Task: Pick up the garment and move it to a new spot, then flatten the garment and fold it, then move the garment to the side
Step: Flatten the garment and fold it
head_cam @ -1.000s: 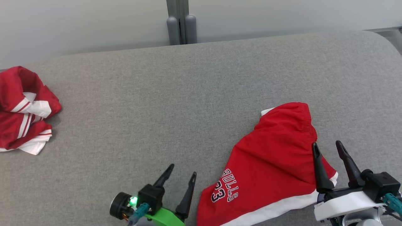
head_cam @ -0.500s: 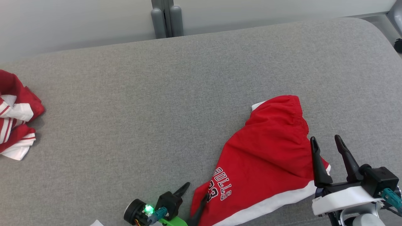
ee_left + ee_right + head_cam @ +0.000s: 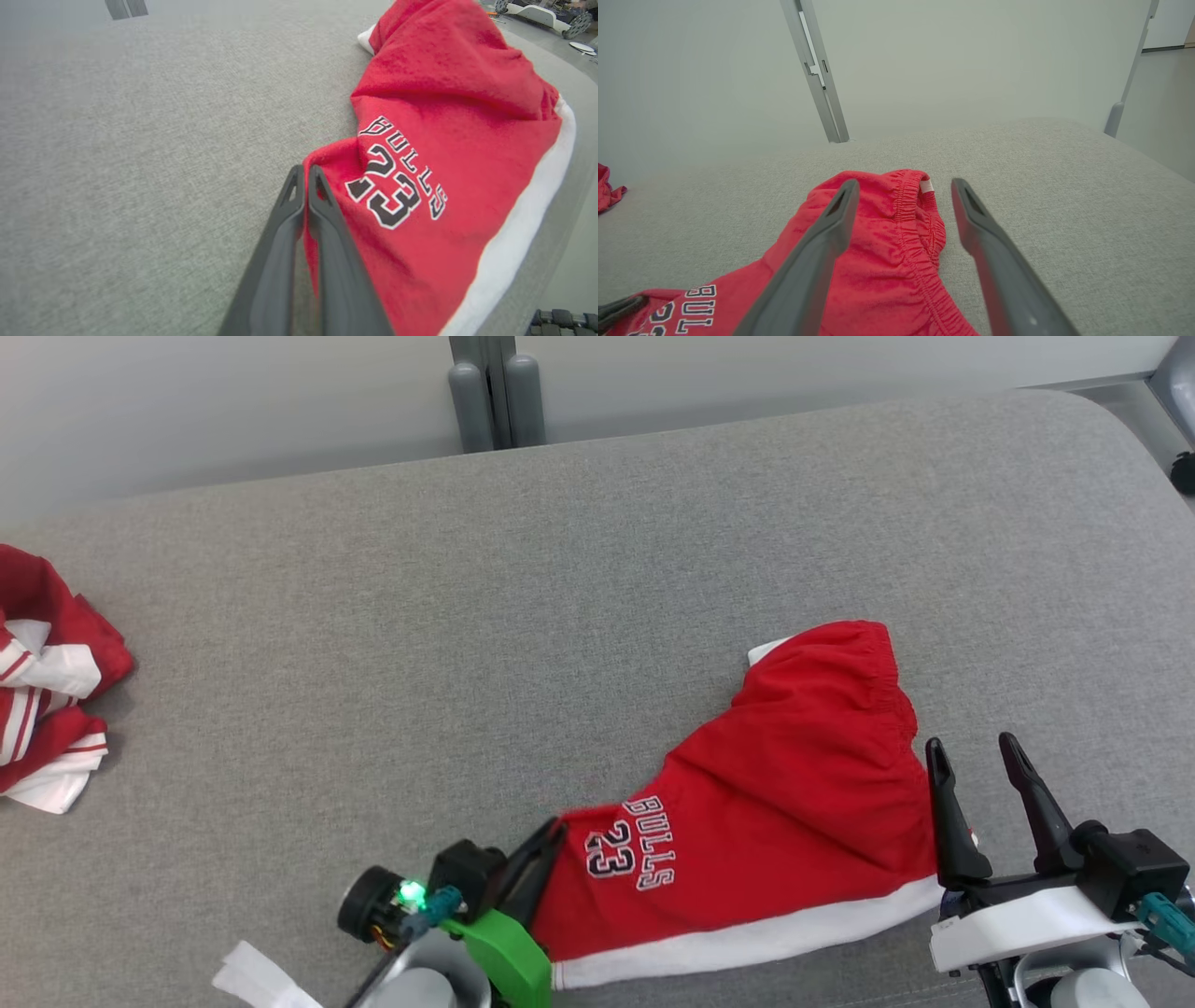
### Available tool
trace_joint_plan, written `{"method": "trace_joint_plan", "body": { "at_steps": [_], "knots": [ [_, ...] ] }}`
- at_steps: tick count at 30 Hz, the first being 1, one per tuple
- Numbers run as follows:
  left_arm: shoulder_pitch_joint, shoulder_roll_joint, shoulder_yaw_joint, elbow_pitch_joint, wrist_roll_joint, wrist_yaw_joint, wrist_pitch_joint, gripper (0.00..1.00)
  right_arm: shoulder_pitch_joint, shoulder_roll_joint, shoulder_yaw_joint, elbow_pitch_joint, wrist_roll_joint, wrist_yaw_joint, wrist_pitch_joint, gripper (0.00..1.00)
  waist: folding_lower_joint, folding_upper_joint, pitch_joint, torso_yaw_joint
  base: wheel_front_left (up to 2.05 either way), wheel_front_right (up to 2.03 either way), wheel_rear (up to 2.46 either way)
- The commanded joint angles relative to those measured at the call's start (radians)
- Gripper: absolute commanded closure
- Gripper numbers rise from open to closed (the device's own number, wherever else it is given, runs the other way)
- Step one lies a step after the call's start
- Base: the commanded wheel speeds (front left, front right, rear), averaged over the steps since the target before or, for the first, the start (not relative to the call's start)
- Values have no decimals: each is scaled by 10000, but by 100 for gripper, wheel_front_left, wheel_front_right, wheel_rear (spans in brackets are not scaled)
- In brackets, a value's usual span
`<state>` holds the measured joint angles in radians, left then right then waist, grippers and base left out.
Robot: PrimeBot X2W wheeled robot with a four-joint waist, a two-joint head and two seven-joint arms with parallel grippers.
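Items on the grey fabric-covered worktop (image 3: 373,644), left to right.

1. Crumpled red-and-white garment (image 3: 42,681). It sits at the far left edge, bunched, well apart from everything else. It is not part of the step in hand.

2. White strip (image 3: 252,980), paper or a label; I cannot tell which. It lies near the front edge, just left of my left arm.

3. Left gripper (image 3: 546,835). It is closed, with the fingers pressed together on the left corner of the shorts, just beside the printed lettering. The left wrist view shows my left gripper (image 3: 306,170) with red cloth caught in the seam between the two fingers. How many layers are caught, I cannot tell.

4. Red Bulls shorts (image 3: 775,803), the task's garment. They are right of centre towards the front edge, lying loosely and not flat. The "BULLS 23" print is at the left end, a white hem band runs along the near side, and the elastic waistband is at the far right.

5. Right gripper (image 3: 971,747). It is open and holds nothing. It is poised at the right end of the shorts, and in the right wrist view its fingers stand either side of the gathered waistband (image 3: 920,219). I cannot tell whether it touches the cloth.

Handling note, my judgement: this looks like straightening, with the left gripper pulling the corner out along the worktop. A later pick-up would go best if I brought the right gripper down over the waistband and closed it on a full fold rather than a single edge. Then I should raise both ends together, keeping the shorts lightly stretched between them. Lifting on the left pinch alone risks the corner slipping or the cloth bunching.
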<state>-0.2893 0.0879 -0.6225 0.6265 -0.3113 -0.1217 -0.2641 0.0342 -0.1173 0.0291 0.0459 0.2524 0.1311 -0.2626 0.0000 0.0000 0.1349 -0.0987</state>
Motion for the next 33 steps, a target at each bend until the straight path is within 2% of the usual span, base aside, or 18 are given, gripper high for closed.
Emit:
{"method": "trace_joint_plan", "body": {
  "at_steps": [1, 11, 13, 14, 18, 22, 27, 33],
  "knots": [
    [-229, 243, 306, -101, 12, 100, -5, 100, -94, -19, -22, -19, -25, -6, -32, 0, 0, 0, -25, 7, 0, 0, 0],
    [-396, 739, 2092, -221, 96, 312, -3, 100, -156, -59, -26, 175, -62, -6, -31, 0, 0, 0, -176, -169, 0, 0, 0],
    [-314, 691, 2238, -177, 194, 269, -4, 38, -139, -45, -10, 218, -76, -6, -32, 0, 0, 0, -223, -188, 0, 0, 0],
    [-259, 645, 2302, -186, 255, 258, -4, 0, -129, -34, -6, 245, -82, -6, -32, 0, 0, 0, -261, -180, 0, 0, 0],
    [35, 485, 2685, -559, 474, 259, -4, 0, -65, -15, -7, 287, -96, -6, -31, 0, 0, 0, -466, -51, 0, 0, 0],
    [477, 402, 3379, -1219, 592, 460, -3, 0, -29, -58, 89, 267, -103, -6, -31, 0, 0, 0, -727, 136, 0, 0, 0],
    [1082, 406, 4336, -2127, 821, 611, -3, 0, -76, -86, 201, 229, -117, -6, -32, 0, 0, 0, -995, 384, 0, 0, 0],
    [1713, 451, 5305, -3195, 1176, 593, -3, 0, -15, -53, 268, 233, -195, -6, -31, 0, 0, 0, -1255, 769, 0, 0, 0]
  ]
}}
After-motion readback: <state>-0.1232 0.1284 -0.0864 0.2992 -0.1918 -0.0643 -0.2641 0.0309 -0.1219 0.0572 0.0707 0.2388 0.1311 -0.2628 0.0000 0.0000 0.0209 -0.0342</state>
